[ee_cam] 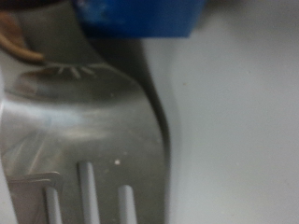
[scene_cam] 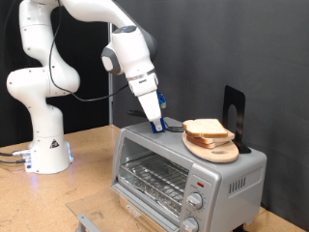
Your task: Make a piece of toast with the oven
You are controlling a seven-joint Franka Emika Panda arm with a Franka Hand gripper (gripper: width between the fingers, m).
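The oven (scene_cam: pixel 169 164) stands on the table at the exterior view's lower right, and its wire rack shows through the open front. On its top lies a round wooden board (scene_cam: pixel 214 151) stacked with bread slices, the upper piece of toast (scene_cam: pixel 206 128) lying flat. My gripper (scene_cam: pixel 156 123) is lowered onto the oven top just left of the board, beside a small blue part (scene_cam: pixel 164 124). The blurred wrist view shows a slotted metal blade (ee_cam: pixel 84 121), a blue piece (ee_cam: pixel 140 17) and the grey oven top (ee_cam: pixel 234 121); the fingers do not show clearly there.
A black upright object (scene_cam: pixel 235 109) stands behind the board on the oven. Two round knobs (scene_cam: pixel 196 201) and a red mark (scene_cam: pixel 198 182) are on the oven's front right. The arm's white base (scene_cam: pixel 43 145) stands at the left of the wooden table (scene_cam: pixel 87 184).
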